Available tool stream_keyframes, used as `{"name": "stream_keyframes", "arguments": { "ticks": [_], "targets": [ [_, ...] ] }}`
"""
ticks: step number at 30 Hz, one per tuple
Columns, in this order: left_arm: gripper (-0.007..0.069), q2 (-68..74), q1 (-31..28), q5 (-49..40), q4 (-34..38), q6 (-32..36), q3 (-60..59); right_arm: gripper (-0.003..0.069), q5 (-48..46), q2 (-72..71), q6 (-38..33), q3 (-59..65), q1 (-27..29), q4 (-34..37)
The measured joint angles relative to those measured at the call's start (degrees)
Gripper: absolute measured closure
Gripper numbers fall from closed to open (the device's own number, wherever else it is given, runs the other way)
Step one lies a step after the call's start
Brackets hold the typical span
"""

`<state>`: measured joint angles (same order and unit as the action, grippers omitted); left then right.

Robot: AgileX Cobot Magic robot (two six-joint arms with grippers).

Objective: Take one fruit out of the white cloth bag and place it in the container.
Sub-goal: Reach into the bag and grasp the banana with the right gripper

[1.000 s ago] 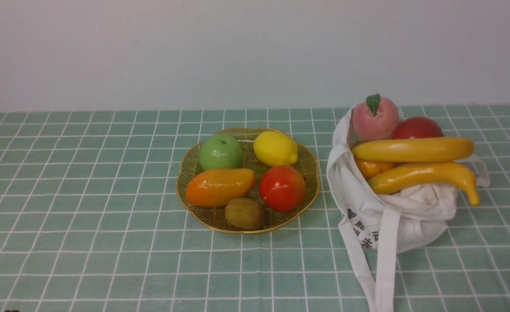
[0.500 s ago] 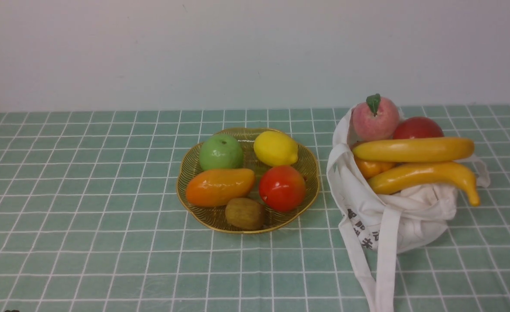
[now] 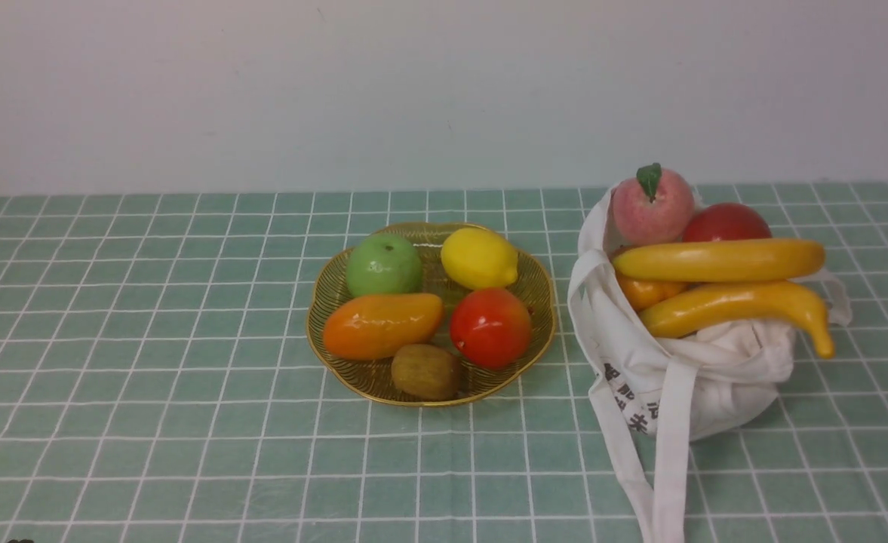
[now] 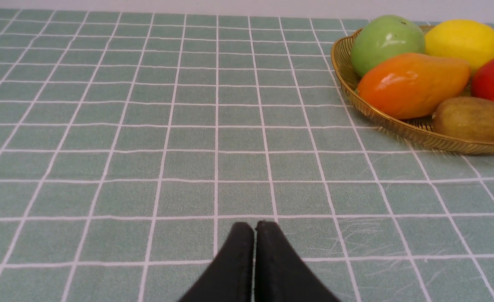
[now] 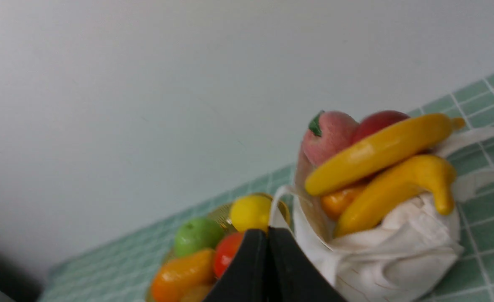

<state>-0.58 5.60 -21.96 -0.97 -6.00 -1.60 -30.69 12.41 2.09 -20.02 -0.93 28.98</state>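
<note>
The long straight yellow banana [image 3: 719,260] lies across the top of the white cloth bag [image 3: 708,377] at the table's right, above a more curved, darker banana [image 3: 738,308]. In the right wrist view the straight banana [image 5: 377,151] and the bag [image 5: 398,247] show ahead of my right gripper [image 5: 267,233], which is shut and empty. The golden ribbed dish [image 3: 542,302] stands mid-table, left of the bag. My left gripper [image 4: 254,226] is shut over bare cloth, short of the dish [image 4: 398,126]. Neither gripper shows in the front view.
The dish holds a green apple [image 3: 385,264], a lemon [image 3: 480,258], an orange mango [image 3: 382,326], a red tomato [image 3: 491,327] and a kiwi [image 3: 426,371]. A peach [image 3: 652,207], a red fruit [image 3: 726,222] and an orange fruit [image 3: 646,292] sit in the bag. The bag's straps [image 3: 670,467] trail toward the front edge.
</note>
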Motion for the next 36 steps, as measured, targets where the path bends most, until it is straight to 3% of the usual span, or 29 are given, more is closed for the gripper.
{"name": "stream_keyframes", "arguments": {
  "ticks": [8, 11, 16, 17, 19, 21, 26, 29, 36],
  "targets": [
    [0.0632, 0.00, 0.00, 0.00, 0.00, 0.00, 0.00, 0.0649, -4.51, 24.69, -0.64, -10.43, 0.00, -9.07],
    [0.0632, 0.00, 0.00, 0.00, 0.00, 0.00, 0.00, 0.0591, -6.14, 33.72, -0.83, -15.73, 0.00, -12.47],
    [0.0632, 0.00, 0.00, 0.00, 0.00, 0.00, 0.00, 0.0438, -11.60, 44.75, -0.95, -25.22, 0.00, -15.56],
    [0.0632, 0.00, 0.00, 0.00, 0.00, 0.00, 0.00, 0.0370, -13.28, 48.22, -0.95, -27.72, 0.00, -16.10],
    [0.0632, 0.00, 0.00, 0.00, 0.00, 0.00, 0.00, 0.0328, -14.35, 50.30, -1.02, -29.69, 0.00, -16.58],
    [0.0632, 0.00, 0.00, 0.00, 0.00, 0.00, 0.00, 0.0209, -15.07, 56.39, -0.50, -34.39, 0.00, -17.51],
    [0.0632, 0.00, 0.00, 0.00, 0.00, 0.00, 0.00, 0.0105, -13.14, 63.42, 3.80, -39.83, 0.00, -18.02],
    [0.0632, 0.00, 0.00, 0.00, 0.00, 0.00, 0.00, 0.0073, -12.68, 68.06, 8.50, -44.04, 0.90, -17.93],
    [0.0632, 0.00, 0.00, 0.00, 0.00, 0.00, 0.00, 0.0071, -12.66, 77.41, 17.65, -48.87, 5.27, -17.81]
  ]
}}
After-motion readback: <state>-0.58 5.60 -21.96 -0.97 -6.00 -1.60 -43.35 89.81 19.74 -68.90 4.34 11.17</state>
